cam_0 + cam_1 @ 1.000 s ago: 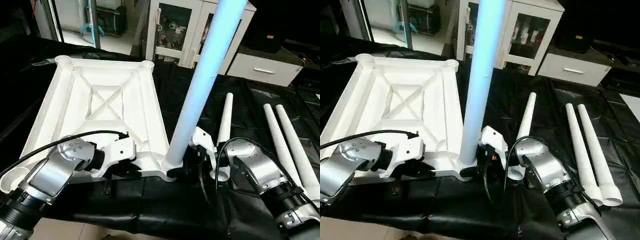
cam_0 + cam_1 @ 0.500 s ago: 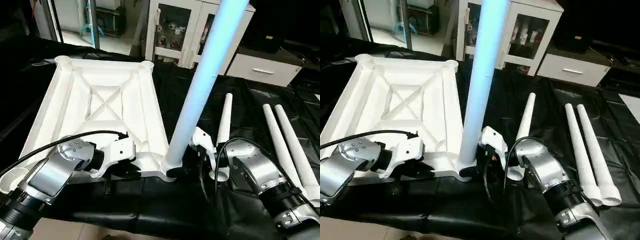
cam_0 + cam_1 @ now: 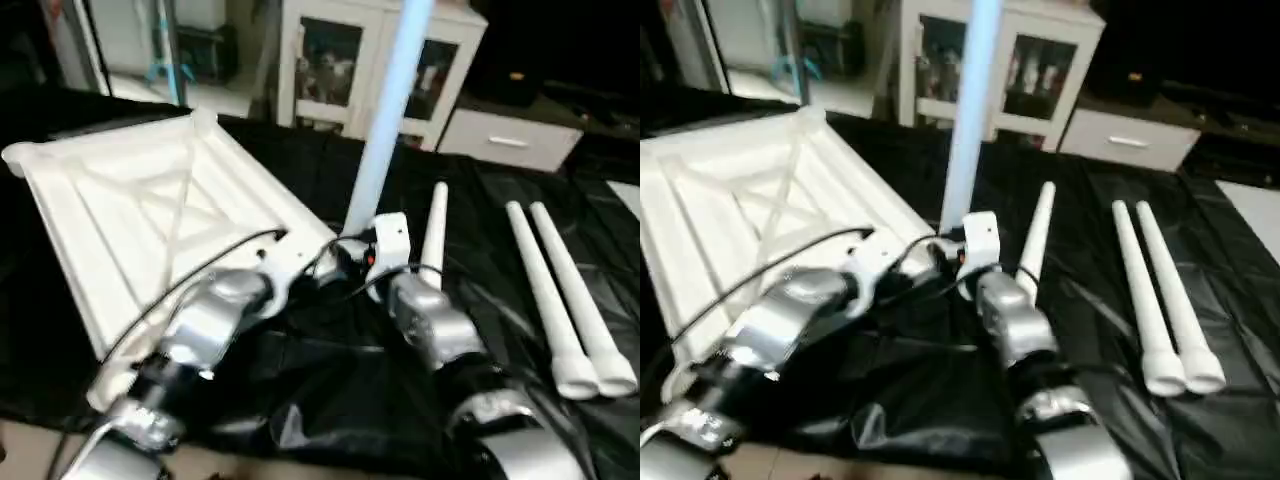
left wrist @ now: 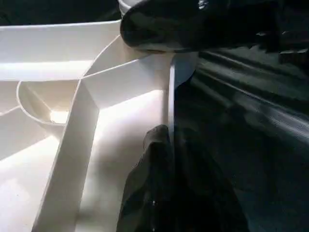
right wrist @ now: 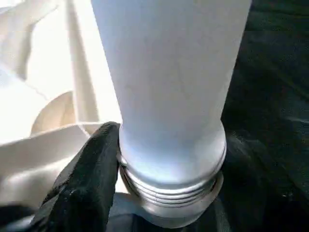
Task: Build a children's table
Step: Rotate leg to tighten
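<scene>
My silver metal forearm (image 3: 215,320) gleams; the ribbed white plastic tabletop (image 3: 130,215) looks smooth and matt, the upright white plastic leg (image 5: 169,87) smooth, the black sheet (image 3: 340,385) glossy and wrinkled.

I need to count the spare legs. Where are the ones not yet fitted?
Three loose legs lie on the black sheet to the robot's right of the tabletop: one beside the upright leg, and a pair side by side further right.
</scene>
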Tool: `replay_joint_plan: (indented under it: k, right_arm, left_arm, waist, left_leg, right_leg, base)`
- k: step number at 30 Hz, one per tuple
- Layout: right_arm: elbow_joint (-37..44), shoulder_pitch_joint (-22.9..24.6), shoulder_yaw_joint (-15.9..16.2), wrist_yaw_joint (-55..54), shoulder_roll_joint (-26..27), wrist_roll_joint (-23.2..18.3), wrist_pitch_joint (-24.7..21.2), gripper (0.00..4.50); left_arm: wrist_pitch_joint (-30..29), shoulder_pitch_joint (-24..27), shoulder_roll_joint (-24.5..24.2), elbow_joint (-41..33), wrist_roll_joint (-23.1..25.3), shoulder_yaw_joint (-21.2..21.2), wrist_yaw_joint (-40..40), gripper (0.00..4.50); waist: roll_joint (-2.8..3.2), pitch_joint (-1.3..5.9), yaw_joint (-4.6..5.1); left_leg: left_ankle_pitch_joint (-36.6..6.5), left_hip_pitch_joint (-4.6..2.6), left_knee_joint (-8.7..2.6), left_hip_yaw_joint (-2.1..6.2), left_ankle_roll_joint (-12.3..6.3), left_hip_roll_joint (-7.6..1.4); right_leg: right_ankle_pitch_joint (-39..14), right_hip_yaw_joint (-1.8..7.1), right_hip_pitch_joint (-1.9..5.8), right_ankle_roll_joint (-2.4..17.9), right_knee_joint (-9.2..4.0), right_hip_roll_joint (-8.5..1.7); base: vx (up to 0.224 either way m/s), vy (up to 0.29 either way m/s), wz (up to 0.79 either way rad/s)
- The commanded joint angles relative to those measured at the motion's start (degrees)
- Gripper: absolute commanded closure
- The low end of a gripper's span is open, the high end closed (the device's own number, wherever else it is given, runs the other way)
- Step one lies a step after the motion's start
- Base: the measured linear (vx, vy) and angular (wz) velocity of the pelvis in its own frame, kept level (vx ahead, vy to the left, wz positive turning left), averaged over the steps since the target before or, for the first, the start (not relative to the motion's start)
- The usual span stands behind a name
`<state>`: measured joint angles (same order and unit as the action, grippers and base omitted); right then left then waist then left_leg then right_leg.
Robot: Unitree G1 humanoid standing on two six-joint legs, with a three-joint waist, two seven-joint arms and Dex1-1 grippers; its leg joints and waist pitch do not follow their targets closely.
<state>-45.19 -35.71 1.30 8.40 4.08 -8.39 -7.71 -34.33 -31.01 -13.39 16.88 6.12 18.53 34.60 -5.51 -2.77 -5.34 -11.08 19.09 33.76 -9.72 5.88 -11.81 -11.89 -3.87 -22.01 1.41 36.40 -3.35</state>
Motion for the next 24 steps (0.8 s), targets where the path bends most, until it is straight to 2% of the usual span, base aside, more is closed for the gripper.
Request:
replay_joint_plan:
  k: [1,2,6,7,9,10,12,13,14,15,16,17,18,19,20,23,24]
  right_arm:
    - [-1.8,0.1,1.5,1.1,4.0,-0.2,0.8,1.8]
    - [-1.3,-0.4,1.3,4.2,4.7,-1.2,1.4,1.8]
    - [0.0,-0.4,1.6,7.5,3.9,-1.4,2.1,1.8]
    - [0.4,-0.3,1.6,8.6,3.8,-1.7,2.0,1.45]
    - [1.1,0.0,1.4,8.4,3.1,-1.6,2.7,1.1]
    - [2.3,0.3,0.9,9.0,2.0,-2.1,3.1,1.07]
    - [3.9,0.7,0.3,10.7,0.3,-2.2,3.0,1.01]
    - [5.2,1.0,0.3,11.8,-0.8,-2.4,2.3,0.91]
    - [7.8,1.7,0.8,14.9,-3.2,-2.7,0.4,0.78]
    - [8.1,1.8,0.8,15.3,-3.4,-2.8,0.2,0.7]
    - [9.0,2.0,1.0,16.6,-4.3,-2.9,-0.6,0.65]
    - [10.7,2.4,2.6,20.4,-7.2,-2.0,-2.7,0.58]
    - [10.7,2.4,2.6,20.4,-7.2,-2.0,-2.7,0.47]
    - [13.4,3.4,4.8,26.4,-10.5,-2.0,-4.5,0.26]
    - [14.3,3.7,5.4,28.1,-11.4,-2.2,-5.1,0.26]
    - [21.3,6.5,9.4,41.3,-18.3,-3.5,-8.1,0.1]
    - [21.3,6.5,9.4,41.3,-18.3,-3.5,-8.1,0.1]
  left_arm:
    - [1.4,-1.8,1.0,3.6,3.3,0.1,-5.7,4.5]
    - [1.5,-1.8,0.8,3.4,3.1,0.3,-5.4,4.5]
    - [1.6,-1.0,-0.1,2.5,2.6,0.9,-3.7,4.5]
    - [1.7,-0.9,-0.3,2.4,2.6,1.0,-3.5,4.5]
    - [1.9,-0.4,-0.9,1.8,2.4,1.3,-2.4,4.5]
    - [2.3,0.5,-2.1,0.7,2.1,1.8,-0.4,4.5]
    - [3.4,1.7,-3.9,-0.8,1.5,2.6,3.5,4.5]
    - [3.3,2.4,-5.1,-1.7,1.2,2.8,5.2,4.5]
    - [4.4,3.6,-7.6,-3.4,0.3,3.8,9.3,4.5]
    - [4.4,3.7,-7.9,-3.6,0.2,3.9,9.8,4.5]
    - [4.6,4.2,-8.9,-4.3,-0.3,4.2,11.3,4.5]
    - [7.0,5.6,-11.1,-6.2,-2.6,4.3,16.0,4.5]
    - [7.0,5.6,-11.1,-6.2,-2.6,4.3,16.0,4.5]
    - [7.3,6.9,-13.4,-8.2,-3.7,4.4,18.9,4.5]
    - [7.7,7.3,-14.1,-8.8,-4.2,4.6,20.1,4.5]
    - [9.2,9.7,-18.3,-11.8,-6.2,5.3,26.3,4.5]
    - [9.2,9.7,-18.3,-11.8,-6.2,5.3,26.3,4.5]
  waist:
    - [1.17,2.96,0.23]
    - [1.23,3.0,0.21]
    - [1.26,2.99,0.28]
    - [1.25,2.98,0.3]
    - [1.23,2.98,0.29]
    - [1.41,2.97,0.25]
    - [1.3,2.97,0.42]
    - [1.31,3.14,0.44]
    - [1.51,3.12,0.45]
    - [1.34,3.32,0.41]
    - [1.47,3.48,0.48]
    - [2.05,3.59,0.28]
    - [1.75,3.55,0.29]
    - [1.86,3.4,0.23]
    - [1.92,3.36,0.04]
    - [1.83,3.01,-0.31]
    - [1.78,3.0,-0.41]
  left_leg:
    - [-15.3,-0.06,-4.63,0.74,2.75,-1.6]
    - [-15.0,0.01,-4.61,0.71,2.63,-1.58]
    - [-13.5,0.2,-4.68,0.62,2.17,-1.63]
    - [-13.5,0.21,-4.68,0.58,2.04,-1.64]
    - [-13.1,0.23,-4.69,0.55,1.88,-1.68]
    - [-13.0,0.32,-4.69,0.58,1.71,-1.67]
    - [-12.8,0.45,-4.75,0.61,1.31,-1.61]
    - [-11.2,0.75,-4.71,0.71,1.14,-1.74]
    - [-10.5,0.67,-4.65,0.56,1.01,-1.76]
    - [-8.2,0.81,-4.45,0.54,0.54,-1.65]
    - [-7.0,0.75,-4.35,0.51,0.46,-1.68]
    - [-4.8,0.5,-4.08,0.39,0.08,-1.64]
    - [-3.3,0.73,-3.98,0.24,-0.49,-1.55]
    - [-3.7,0.53,-4.01,0.1,-0.39,-1.52]
    - [-4.4,0.38,-3.99,0.07,-0.5,-1.58]
    - [-8.3,0.4,-4.35,0.15,-0.35,-1.8]
    - [-8.7,0.37,-4.34,0.18,-0.36,-1.91]
  right_leg:
    - [-15.8,3.16,1.29,6.2,-5.29,-4.84]
    - [-15.0,3.17,1.38,6.3,-5.21,-4.78]
    - [-12.1,3.17,1.58,6.8,-4.9,-4.78]
    - [-11.8,3.19,1.61,6.9,-4.9,-4.77]
    - [-11.5,3.2,1.65,7.2,-4.87,-4.84]
    - [-11.3,3.21,1.76,7.2,-4.87,-4.86]
    - [-11.7,3.23,1.89,7.1,-4.95,-4.87]
    - [-10.3,3.21,2.22,7.3,-4.74,-4.93]
    - [-9.2,3.24,2.02,7.5,-4.71,-4.89]
    - [-5.8,3.26,2.39,7.9,-4.25,-4.74]
    - [-3.7,3.23,2.3,8.5,-3.9,-4.66]
    - [0.2,3.18,2.08,9.4,-3.58,-4.49]
    - [3.4,3.17,2.19,10.3,-3.37,-4.29]
    - [3.7,3.1,2.11,11.1,-3.38,-4.14]
    - [3.2,3.09,2.05,11.3,-3.48,-4.17]
    - [-2.1,3.13,2.27,10.7,-4.03,-4.32]
    - [-2.6,3.15,2.25,10.4,-4.05,-4.4]
  base:
    - [0.0,0.0,0.0]
    - [0.0,0.0,0.0]
    - [0.0,0.0,0.0]
    - [0.0,0.0,0.0]
    - [0.0,0.0,0.0]
    - [0.0,0.0,0.0]
    - [0.0,0.0,0.0]
    - [0.0,0.0,0.0]
    - [0.0,0.0,0.0]
    - [0.0,0.0,0.0]
    - [0.0,0.0,0.0]
    - [0.0,0.0,0.0]
    - [0.0,0.0,0.0]
    - [0.0,0.0,0.0]
    - [0.0,0.0,0.0]
    - [0.0,0.0,0.0]
    - [0.0,0.0,0.0]
